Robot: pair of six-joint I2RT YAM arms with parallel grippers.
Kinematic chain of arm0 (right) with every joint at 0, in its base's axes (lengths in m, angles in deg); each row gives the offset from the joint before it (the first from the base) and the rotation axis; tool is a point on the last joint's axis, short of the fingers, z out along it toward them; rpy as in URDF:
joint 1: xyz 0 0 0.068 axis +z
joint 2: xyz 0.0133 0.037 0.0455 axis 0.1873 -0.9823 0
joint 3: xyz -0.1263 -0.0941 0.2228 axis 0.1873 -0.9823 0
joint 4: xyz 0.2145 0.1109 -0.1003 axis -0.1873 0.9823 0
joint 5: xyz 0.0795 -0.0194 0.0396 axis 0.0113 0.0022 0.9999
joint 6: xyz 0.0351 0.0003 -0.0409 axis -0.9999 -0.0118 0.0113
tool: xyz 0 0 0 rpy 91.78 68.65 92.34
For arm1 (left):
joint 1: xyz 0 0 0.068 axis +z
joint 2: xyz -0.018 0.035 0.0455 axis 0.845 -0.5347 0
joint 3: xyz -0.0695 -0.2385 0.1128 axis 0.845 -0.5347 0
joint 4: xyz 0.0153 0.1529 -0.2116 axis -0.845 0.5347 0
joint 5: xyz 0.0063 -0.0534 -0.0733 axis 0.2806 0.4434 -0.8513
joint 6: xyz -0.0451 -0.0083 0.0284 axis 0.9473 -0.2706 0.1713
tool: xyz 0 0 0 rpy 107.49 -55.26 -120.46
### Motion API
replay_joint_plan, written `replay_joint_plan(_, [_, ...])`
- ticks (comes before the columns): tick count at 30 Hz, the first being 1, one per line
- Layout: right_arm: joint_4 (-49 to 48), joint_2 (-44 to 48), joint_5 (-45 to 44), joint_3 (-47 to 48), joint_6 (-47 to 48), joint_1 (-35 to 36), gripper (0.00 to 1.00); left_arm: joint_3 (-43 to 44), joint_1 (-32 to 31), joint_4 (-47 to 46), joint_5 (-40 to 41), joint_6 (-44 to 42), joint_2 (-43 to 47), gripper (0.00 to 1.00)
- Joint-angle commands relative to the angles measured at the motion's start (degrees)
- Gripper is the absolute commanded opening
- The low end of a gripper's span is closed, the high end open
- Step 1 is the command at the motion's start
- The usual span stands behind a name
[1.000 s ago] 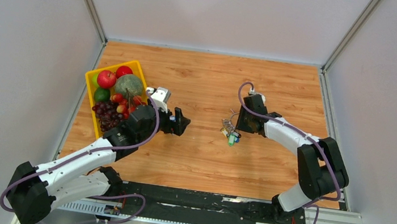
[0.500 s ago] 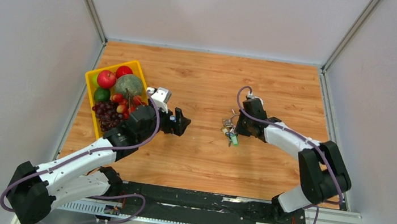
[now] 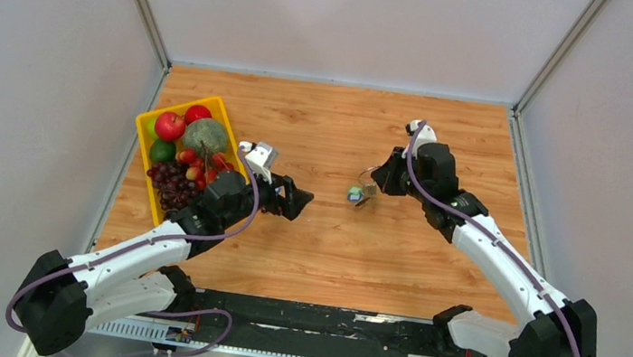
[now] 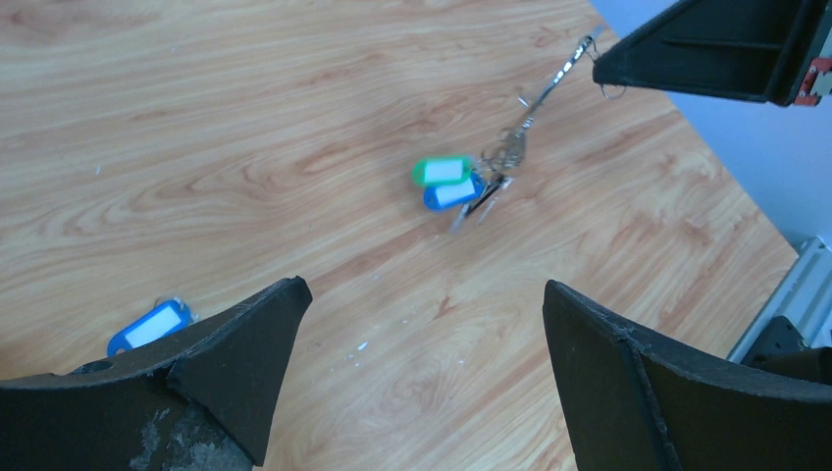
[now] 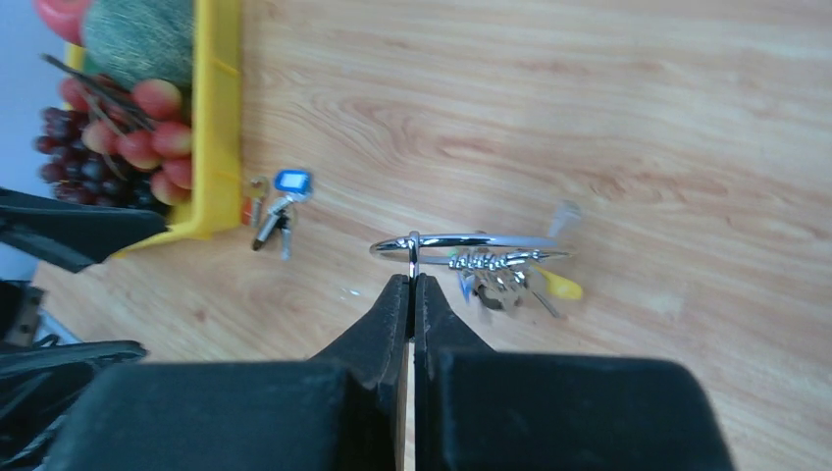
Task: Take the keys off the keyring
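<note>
Since several small metal keys (image 5: 285,201), with a blue and a red tag, lie loose on the wooden table (image 3: 321,261), just beside the yellow plastic fruit basket (image 5: 224,118), I'd call the task partly done: several off, rest to go.

Right gripper (image 5: 412,280) is clenched on the thin silver wire keyring (image 5: 461,239), pinching the loop edge-on near its left end in the wrist view. Ring is mid-table, between the two arms, well apart from the basket.

Bunch on the ring: green-tagged key (image 4: 443,171), second blue-tagged key (image 4: 451,192), yellow-tagged key (image 5: 559,287), plus small metal rings (image 5: 486,263) strung along the wire. Exact key count unreadable, the bunch is blurred. It looks to dangle below the claw; can't tell if the lowest tags touch the wood.

Left gripper (image 3: 296,202) is released, jaws wide, empty, pointing at the bunch but well short of it. The loose keys lie near its fingers, not between them.

My read: next step is left closing on one tag while right holds the ring steady. Risk: thin wire slipping or twisting in the pinch.
</note>
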Motion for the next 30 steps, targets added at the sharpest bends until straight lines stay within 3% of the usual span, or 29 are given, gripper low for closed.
replay_joint_plan(1, [-2.7,2.92,6.12,6.76,2.34,0.27,0.0,-1.32,-0.2,-9.23,-5.29,-2.78,0.62,1.0])
replay_joint_plan(12, [-2.24,2.96,14.55,18.91,1.16,0.28,0.0,-5.91,-0.2,-22.09,-6.21,-11.4,-0.19,1.0])
replay_joint_plan(18, [-2.25,2.49,19.34,23.16,0.59,0.35,0.0,-7.06,-0.21,-32.31,-12.32,-16.25,-3.57,0.99])
replay_joint_plan(24, [-2.35,2.66,23.42,24.98,1.35,0.62,0.0,-5.43,-0.16,-38.53,-18.11,-21.14,-7.5,0.86])
replay_joint_plan(30, [-2.6,2.71,25.47,25.29,1.52,0.89,0.0,-1.68,-0.18,-40.71,-18.66,-22.04,-11.98,0.72])
